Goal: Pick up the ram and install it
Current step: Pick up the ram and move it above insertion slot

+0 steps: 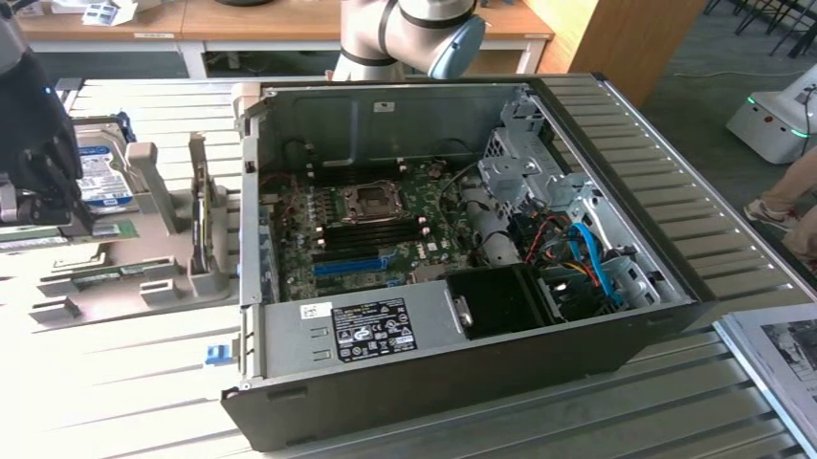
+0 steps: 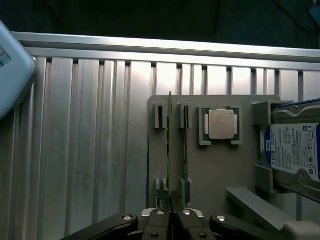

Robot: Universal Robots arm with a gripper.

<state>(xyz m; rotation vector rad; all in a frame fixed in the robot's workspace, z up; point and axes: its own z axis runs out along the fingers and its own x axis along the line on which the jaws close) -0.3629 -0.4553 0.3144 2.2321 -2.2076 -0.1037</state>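
One thin green circuit-board ram stick (image 2: 170, 145) hangs on edge above the grey plastic holder (image 2: 215, 170); my gripper (image 2: 171, 212) pinches its near end, its long axis running straight away.

A ribbed silver aluminium tabletop (image 1: 115, 411) glares under bright light on the exterior view's left. Behind it stand light wooden desks with white legs (image 1: 255, 19), with grey carpeted floor (image 1: 728, 57) beyond.
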